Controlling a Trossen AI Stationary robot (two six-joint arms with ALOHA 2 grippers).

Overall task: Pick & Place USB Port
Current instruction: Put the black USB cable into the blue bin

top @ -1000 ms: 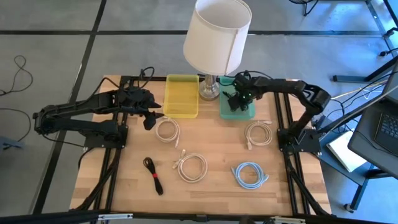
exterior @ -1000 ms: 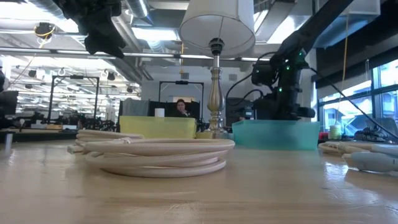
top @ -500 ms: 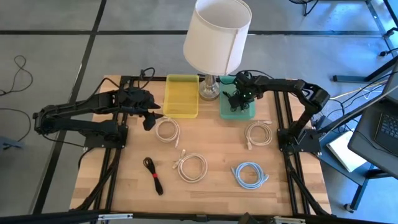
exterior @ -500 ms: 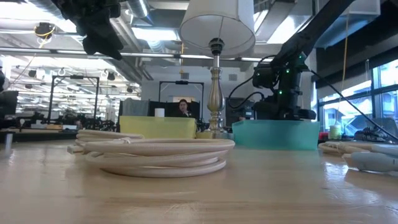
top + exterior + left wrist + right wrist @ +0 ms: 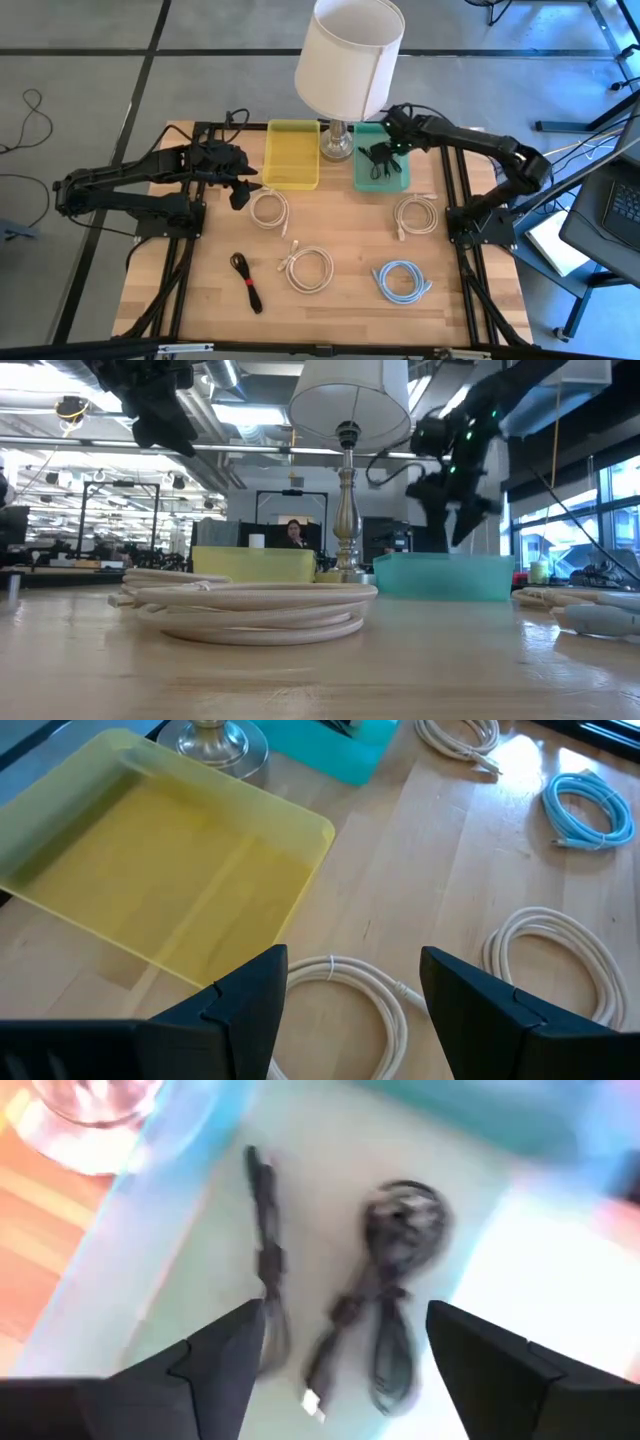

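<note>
Surface (image 5: 340, 300): wooden, carrying lamp (image 5: 348, 60), yellow bin (image 5: 292, 155), teal bin (image 5: 362, 176).
Left gripper (image 5: 352, 982): parked over a white cable coil (image 5: 350, 1005), fingers wide apart, empty.
Right gripper (image 5: 345, 1342): above the teal bin, fingers spread, empty.
Black USB cable (image 5: 385, 1295): lying loose inside the teal bin.
Risk: the loosely lying cable may snag on a finger and drag out of the bin.

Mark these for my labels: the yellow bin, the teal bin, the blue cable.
yellow bin (image 5: 291, 155), high view, bare floor.
teal bin (image 5: 440, 577), low view, front wall.
blue cable (image 5: 401, 280), high view, coil's strands.
</note>
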